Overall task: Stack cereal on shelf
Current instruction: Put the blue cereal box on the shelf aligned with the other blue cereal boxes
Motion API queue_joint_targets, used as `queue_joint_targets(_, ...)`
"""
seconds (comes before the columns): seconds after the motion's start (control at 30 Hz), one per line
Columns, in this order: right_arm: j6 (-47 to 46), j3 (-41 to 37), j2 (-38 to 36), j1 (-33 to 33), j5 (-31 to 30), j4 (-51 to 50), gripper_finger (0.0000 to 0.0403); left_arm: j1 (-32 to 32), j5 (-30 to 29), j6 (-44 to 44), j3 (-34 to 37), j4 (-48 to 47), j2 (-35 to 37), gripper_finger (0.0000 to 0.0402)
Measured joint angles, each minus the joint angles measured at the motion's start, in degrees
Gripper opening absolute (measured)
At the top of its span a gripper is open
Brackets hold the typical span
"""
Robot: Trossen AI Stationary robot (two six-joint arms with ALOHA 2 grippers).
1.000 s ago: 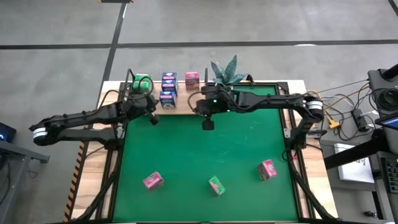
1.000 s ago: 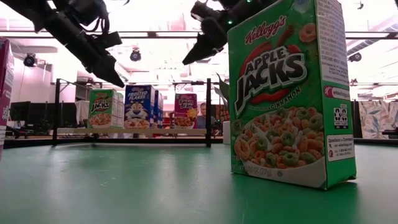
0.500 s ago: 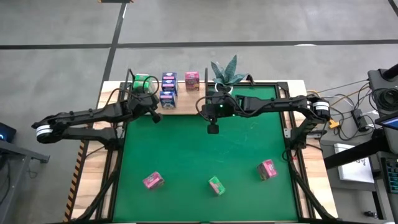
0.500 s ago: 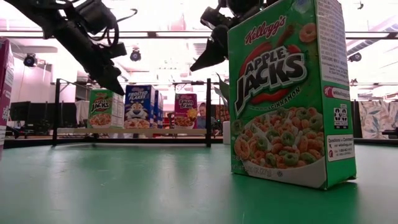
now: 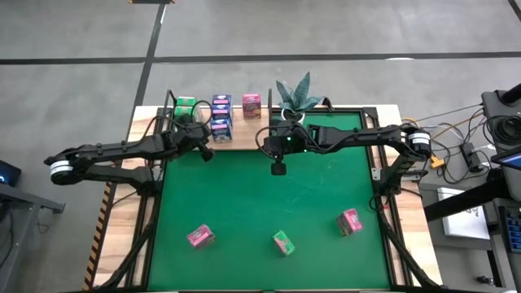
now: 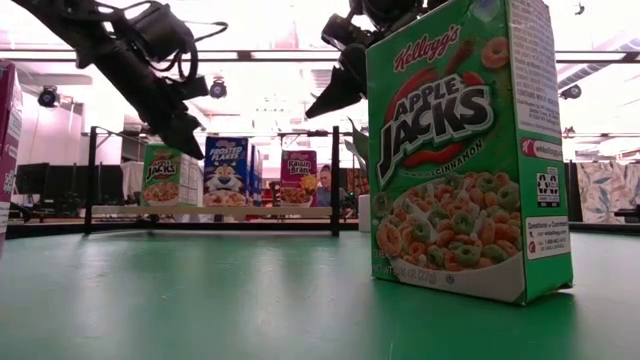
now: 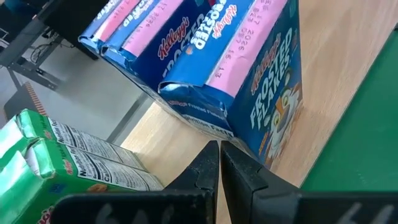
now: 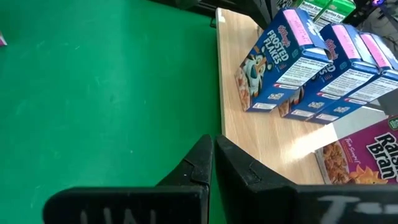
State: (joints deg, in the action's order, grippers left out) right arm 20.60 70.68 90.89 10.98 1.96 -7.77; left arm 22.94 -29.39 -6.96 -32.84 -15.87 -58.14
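Green carton (image 6: 462, 150) reads "Kellogg's Apple Jacks"; blue carton (image 7: 249, 74) "Frosted Flakes".

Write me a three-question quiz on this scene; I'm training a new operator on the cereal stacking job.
1. True or false: both grippers are shut and hold nothing.
2. How many cartons lie on the green felt, off the shelf?
A. one
B. three
C. five
3. Which brand is the row of blue cartons on the shelf?

Key:
1. True. The left gripper and the right gripper are both shut and empty.
2. B: two pink cartons and a green carton.
3. Frosted Flakes.
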Motion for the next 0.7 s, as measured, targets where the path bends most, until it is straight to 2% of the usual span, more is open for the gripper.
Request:
queue_joint_targets(0.2, -0.41, 0.02, 0.09, 0.0, 0.0, 2.04, 0.0009, 0.0, -2.18, -0.8, -0.08, 0.25, 0.14, 0.0)
queue_joint_targets(0.3, -0.52, 0.02, 0.37, 0.0, -0.02, 2.97, 0.0009, -0.11, -0.88, 1.5, -1.25, -7.7, 0.93, 0.0)
queue_joint_targets(0.37, -0.5, 0.02, 0.44, 0.02, -0.02, 2.95, 0.0009, -0.26, 1.39, 2.95, -1.96, -10.25, 1.66, 0.0)
queue_joint_targets(0.43, -0.5, 0.02, 0.44, 0.06, -0.02, 3.05, 0.0009, -0.26, 6.35, 2.63, -1.99, -10.24, 2.38, 0.0)
queue_joint_targets(0.57, -0.12, 0.02, 0.44, 0.15, -0.04, 3.16, 0.0009, -0.31, 16.9, -2.02, -1.5, -4.06, 2.41, 0.0)
queue_joint_targets(0.7, -0.08, 0.02, 0.44, 0.15, -0.07, 3.45, 0.0009, -0.15, 16.51, -5.36, -1.33, -0.65, 1.26, 0.0)
